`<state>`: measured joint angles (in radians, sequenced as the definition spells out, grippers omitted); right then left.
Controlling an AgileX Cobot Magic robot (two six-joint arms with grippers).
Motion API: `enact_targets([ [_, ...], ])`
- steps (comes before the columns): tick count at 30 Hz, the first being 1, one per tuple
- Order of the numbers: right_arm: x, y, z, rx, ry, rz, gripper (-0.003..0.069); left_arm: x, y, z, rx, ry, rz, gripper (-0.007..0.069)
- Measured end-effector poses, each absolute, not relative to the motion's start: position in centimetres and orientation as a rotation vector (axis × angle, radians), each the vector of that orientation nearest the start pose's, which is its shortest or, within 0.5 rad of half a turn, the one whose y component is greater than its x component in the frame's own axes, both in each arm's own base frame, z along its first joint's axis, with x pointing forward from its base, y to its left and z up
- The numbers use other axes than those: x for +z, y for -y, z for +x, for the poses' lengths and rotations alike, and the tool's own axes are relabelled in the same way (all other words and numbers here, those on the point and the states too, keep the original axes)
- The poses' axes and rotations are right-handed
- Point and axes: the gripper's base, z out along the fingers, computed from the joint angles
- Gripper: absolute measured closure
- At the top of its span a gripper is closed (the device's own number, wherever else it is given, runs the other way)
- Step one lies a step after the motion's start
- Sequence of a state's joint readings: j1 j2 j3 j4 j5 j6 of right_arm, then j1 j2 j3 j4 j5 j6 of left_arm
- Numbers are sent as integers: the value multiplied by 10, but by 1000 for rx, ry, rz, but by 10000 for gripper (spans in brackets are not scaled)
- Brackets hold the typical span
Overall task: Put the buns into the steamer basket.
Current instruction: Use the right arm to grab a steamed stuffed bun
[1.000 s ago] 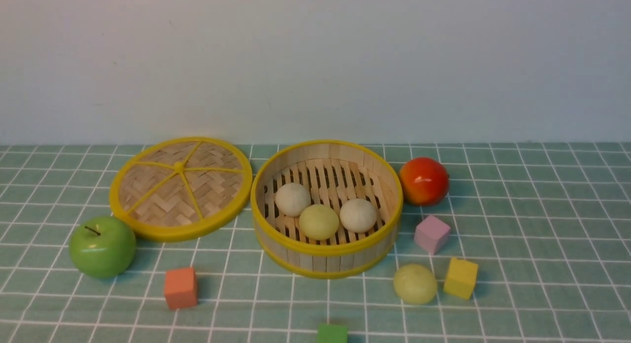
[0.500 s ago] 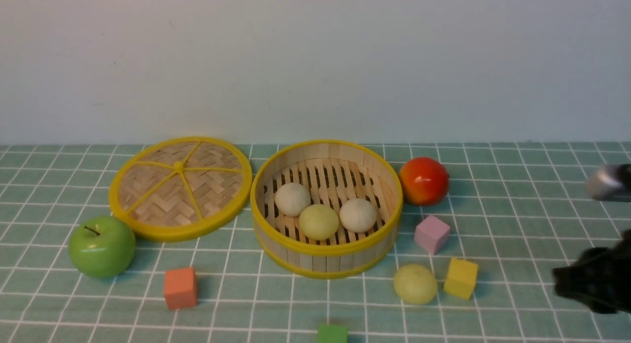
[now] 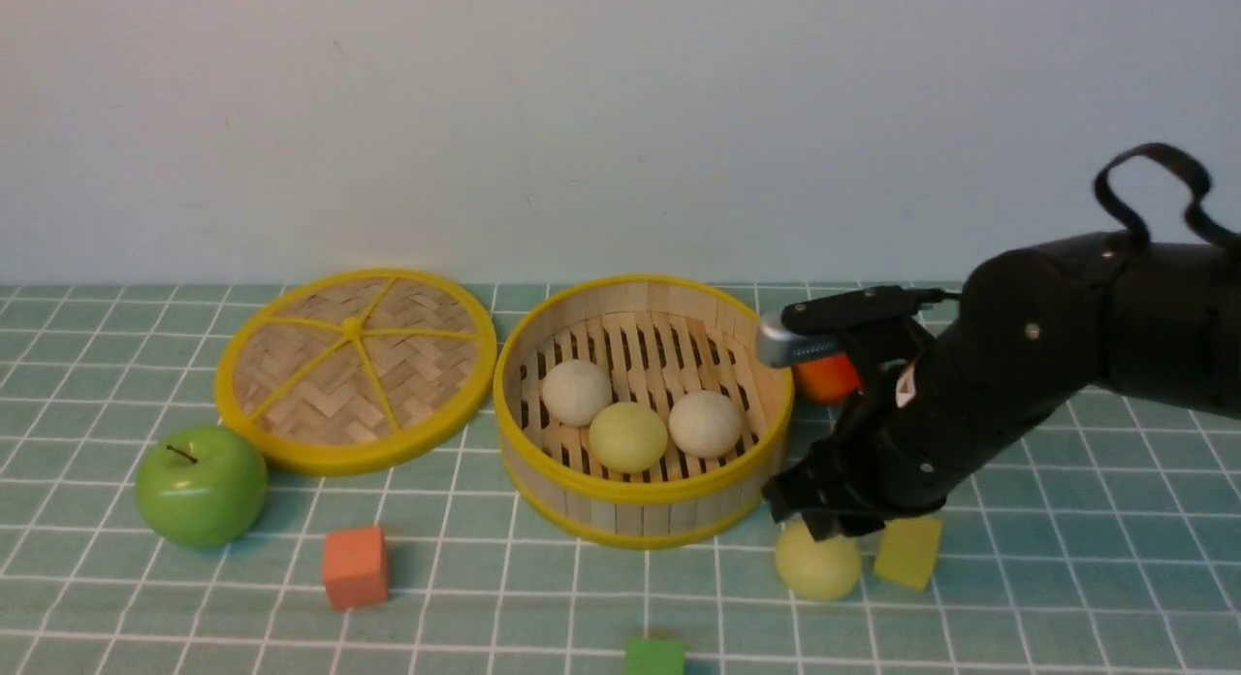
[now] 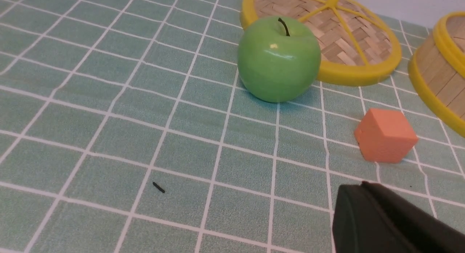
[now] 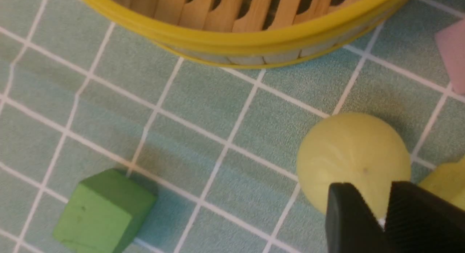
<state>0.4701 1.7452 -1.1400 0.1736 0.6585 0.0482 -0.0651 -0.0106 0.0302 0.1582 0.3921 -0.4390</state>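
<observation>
Hovering over the last bun (image 3: pixel 817 564) on the desk (image 3: pixel 1066 559), the right gripper (image 5: pixel 387 209) shows jaws only narrowly parted; next, widen, descend, pinch, carry to the steamer basket (image 3: pixel 643 496).

No readable text, label, brand, number or sign on anything in view: the steamer basket (image 3: pixel 642 505), its woven lid (image 3: pixel 355 369), the buns (image 3: pixel 704 423), the fruit, the coloured blocks and the tiled cloth all show plain, unmarked surfaces.
</observation>
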Motion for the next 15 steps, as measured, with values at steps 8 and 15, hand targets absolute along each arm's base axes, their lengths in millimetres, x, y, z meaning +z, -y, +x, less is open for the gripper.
enact_targets([
  [8, 187, -169, 314, 287, -2791, -430, 456, 169, -2, 52, -187, -1877, -256, 605],
  [15, 175, -173, 321, 306, -2782, -389, 446, 169, -2, 52, -187, -1877, -256, 599],
])
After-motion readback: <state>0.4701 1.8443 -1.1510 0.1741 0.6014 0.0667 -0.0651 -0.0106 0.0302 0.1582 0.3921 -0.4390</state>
